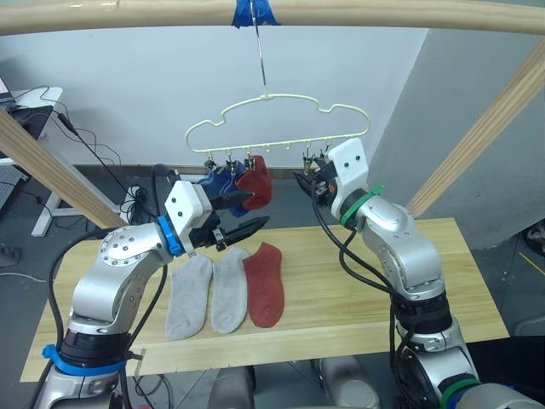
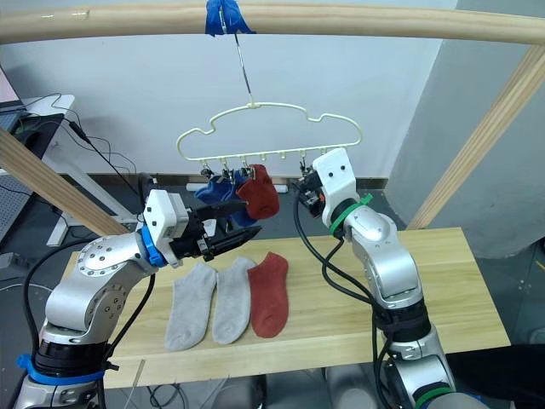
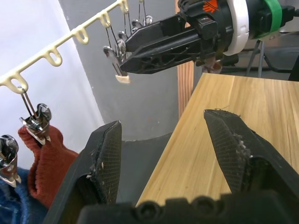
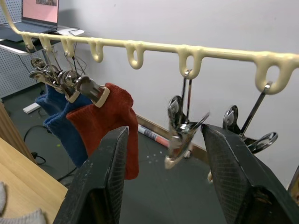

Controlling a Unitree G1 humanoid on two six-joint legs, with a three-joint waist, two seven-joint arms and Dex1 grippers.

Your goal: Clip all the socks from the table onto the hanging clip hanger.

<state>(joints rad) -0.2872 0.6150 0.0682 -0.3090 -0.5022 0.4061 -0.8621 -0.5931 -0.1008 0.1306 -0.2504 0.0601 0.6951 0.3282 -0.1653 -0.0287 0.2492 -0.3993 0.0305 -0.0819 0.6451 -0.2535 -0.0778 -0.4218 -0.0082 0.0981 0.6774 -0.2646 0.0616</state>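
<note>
Three socks already hang from the clip hanger [image 1: 281, 128]: two blue socks [image 1: 220, 185] and one rust red sock [image 1: 256, 181], on the clips at its left part. Three more lie side by side on the surface [image 1: 358, 290]: two light grey socks [image 1: 209, 294] and a second rust red sock [image 1: 265, 284]. The right gripper [image 4: 163, 154] is raised to the hanger, its fingers spread wide on both sides of a free metal clip [image 4: 180, 128], not yet pressing it. The left gripper [image 1: 247, 228] hovers above the socks on the surface, its fingers also wide apart and holding nothing. The step in hand seems to be to prepare the next clip. To do it well, the right fingers should close on the upper levers of the clip, not on its mouth, and press slowly, because the hanger hangs from a thin hook [image 1: 259, 60] and will probably swing. The left gripper should take a sock by its cuff edge, so that a short piece of fabric can go between the open clip halves. No container is here; the hanger is the only holder, and about half of its clips look free.
</note>
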